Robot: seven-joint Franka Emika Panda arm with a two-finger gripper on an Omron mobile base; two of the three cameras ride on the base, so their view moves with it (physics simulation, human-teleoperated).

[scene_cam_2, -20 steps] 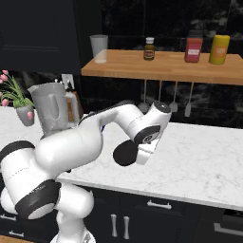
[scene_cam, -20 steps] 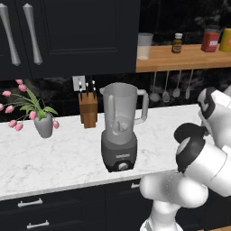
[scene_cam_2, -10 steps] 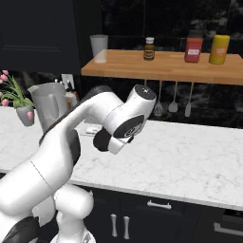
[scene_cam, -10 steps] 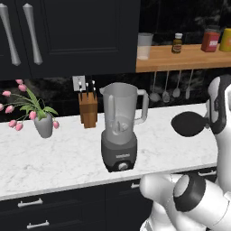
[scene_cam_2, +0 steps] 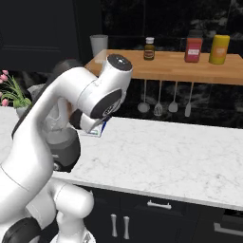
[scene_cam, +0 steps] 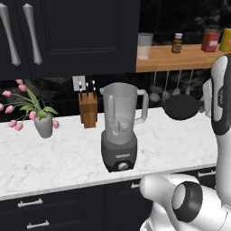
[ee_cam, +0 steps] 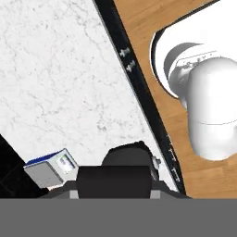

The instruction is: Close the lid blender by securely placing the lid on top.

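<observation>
**Lid point(scene_cam: 179, 107), a flat, round, matte black disc, is held in the air to the right of the open blender**

Far left on the white marble counter point(scene_cam: 67, 158) we see a grey vase of pink tulips point(scene_cam: 43, 126). A wooden knife block point(scene_cam: 88, 110) stands to its right, against the back wall. Both are well apart from our path, so we judge they need no care.

At the centre stands the blender point(scene_cam: 119, 135), with a dark grey base, a round front knob and a tall translucent grey jar. It is upright near the front edge. Its handle points right and its rim is bare, so the jar is ready to take the lid from above.

To the right of the jar, the lid hangs above the counter at about the height of the jar's upper half. It touches nothing below it. The two-finger gripper point(scene_cam: 198, 106) is at its right edge. The fingers are mostly hidden by the lid, but a disc hanging in the air like this tells us the claw is clamped on it.

We judge that the carry is under way and the placing is not yet done. The lid must travel left, rise above the rim and come down level. If it is tilted it could catch the spout or the handle.
</observation>
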